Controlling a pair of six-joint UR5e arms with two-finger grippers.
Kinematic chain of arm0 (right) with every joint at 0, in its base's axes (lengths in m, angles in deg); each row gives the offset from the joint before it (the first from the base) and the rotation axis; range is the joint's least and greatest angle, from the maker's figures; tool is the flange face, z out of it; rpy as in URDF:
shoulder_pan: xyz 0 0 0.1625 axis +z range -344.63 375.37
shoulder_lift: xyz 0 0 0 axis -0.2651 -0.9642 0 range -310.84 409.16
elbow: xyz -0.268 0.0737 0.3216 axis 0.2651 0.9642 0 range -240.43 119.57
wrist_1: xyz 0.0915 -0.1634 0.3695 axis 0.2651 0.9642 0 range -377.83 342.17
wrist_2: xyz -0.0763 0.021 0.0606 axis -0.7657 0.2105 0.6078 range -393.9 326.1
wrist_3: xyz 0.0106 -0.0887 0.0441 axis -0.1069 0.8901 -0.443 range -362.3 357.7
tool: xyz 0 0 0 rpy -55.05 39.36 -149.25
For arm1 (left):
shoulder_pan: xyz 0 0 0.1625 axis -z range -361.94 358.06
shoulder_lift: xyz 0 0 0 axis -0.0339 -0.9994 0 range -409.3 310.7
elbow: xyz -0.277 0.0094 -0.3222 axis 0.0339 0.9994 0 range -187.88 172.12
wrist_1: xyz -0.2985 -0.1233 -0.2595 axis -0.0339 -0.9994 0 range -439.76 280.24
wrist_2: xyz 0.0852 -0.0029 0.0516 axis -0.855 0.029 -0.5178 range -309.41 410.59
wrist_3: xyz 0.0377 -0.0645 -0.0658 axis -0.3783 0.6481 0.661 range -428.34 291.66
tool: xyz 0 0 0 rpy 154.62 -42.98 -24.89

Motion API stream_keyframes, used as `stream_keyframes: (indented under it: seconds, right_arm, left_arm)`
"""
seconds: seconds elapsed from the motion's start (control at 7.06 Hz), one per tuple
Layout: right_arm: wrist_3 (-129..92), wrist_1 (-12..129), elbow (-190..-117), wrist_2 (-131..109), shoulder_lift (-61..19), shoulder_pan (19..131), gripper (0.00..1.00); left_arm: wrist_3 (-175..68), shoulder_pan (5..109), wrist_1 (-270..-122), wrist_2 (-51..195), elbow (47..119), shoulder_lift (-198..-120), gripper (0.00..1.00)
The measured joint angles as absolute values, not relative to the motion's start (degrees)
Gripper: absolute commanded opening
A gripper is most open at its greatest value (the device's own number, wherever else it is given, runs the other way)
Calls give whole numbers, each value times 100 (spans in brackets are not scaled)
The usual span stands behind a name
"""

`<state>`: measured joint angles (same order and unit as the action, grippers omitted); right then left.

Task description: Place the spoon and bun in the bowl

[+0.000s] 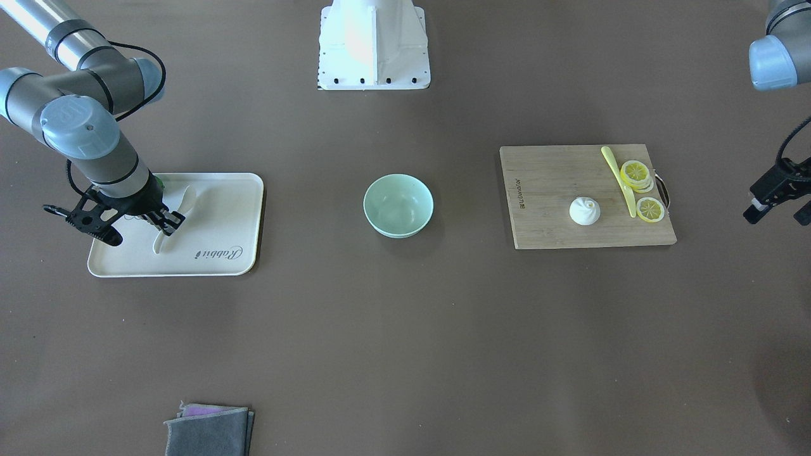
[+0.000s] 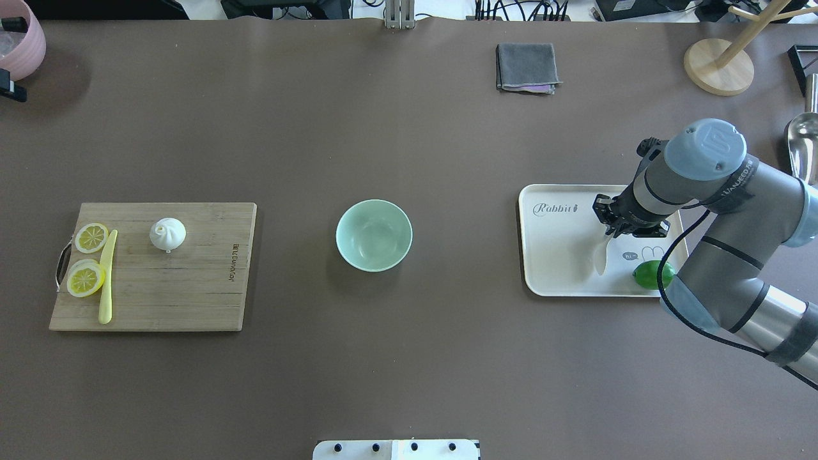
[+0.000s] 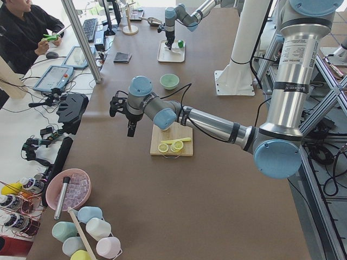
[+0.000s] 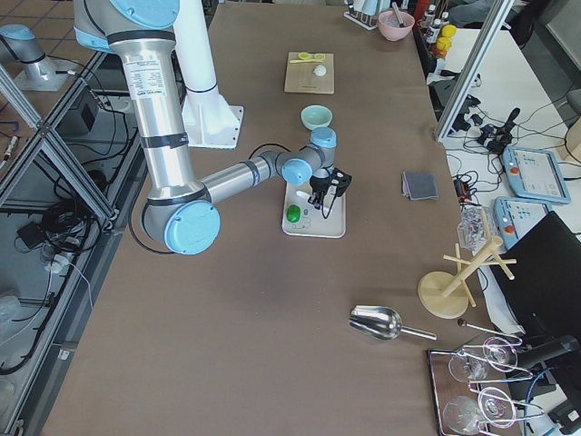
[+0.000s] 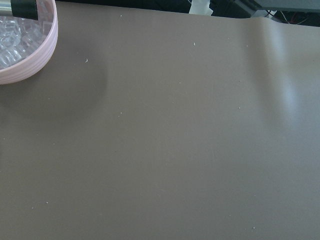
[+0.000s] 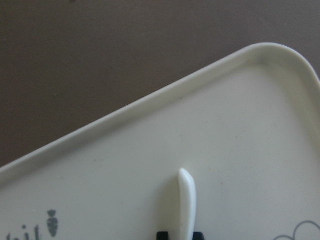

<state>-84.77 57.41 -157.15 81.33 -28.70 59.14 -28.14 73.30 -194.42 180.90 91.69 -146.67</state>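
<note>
The cream-white spoon (image 2: 601, 257) lies on the white tray (image 2: 556, 255) at the right of the overhead view. My right gripper (image 2: 610, 233) stands over it, shut on the spoon's handle. The right wrist view shows the handle tip (image 6: 187, 200) sticking out between the fingers. The white bun (image 2: 167, 234) sits on the wooden cutting board (image 2: 192, 287) at the left. The mint-green bowl (image 2: 374, 235) stands empty in the middle of the table. My left gripper (image 1: 778, 212) hangs open and empty beyond the board, over bare table.
A green lime (image 2: 653, 275) lies on the tray next to my right arm. A pale-yellow knife (image 2: 107, 275) and lemon slices (image 2: 86, 279) lie on the board. A grey cloth (image 2: 526, 67), a pink bowl (image 2: 22, 45), a wooden stand (image 2: 719, 67) and a metal scoop (image 2: 802, 144) stand along the far and right edges.
</note>
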Motion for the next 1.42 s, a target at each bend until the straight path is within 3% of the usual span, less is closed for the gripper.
stream_keyframes:
  seconds: [0.71, 1.42]
  right_arm:
    - [-8481, 6212, -16374, 8536, -2310, 6130, 0]
    - [-8376, 6826, -16408, 8505, -1117, 5734, 0]
  left_arm:
    - [-2771, 6895, -19461, 18088, 9222, -14651, 98]
    - [-1823, 4891, -19562, 16771, 9705, -14434, 98]
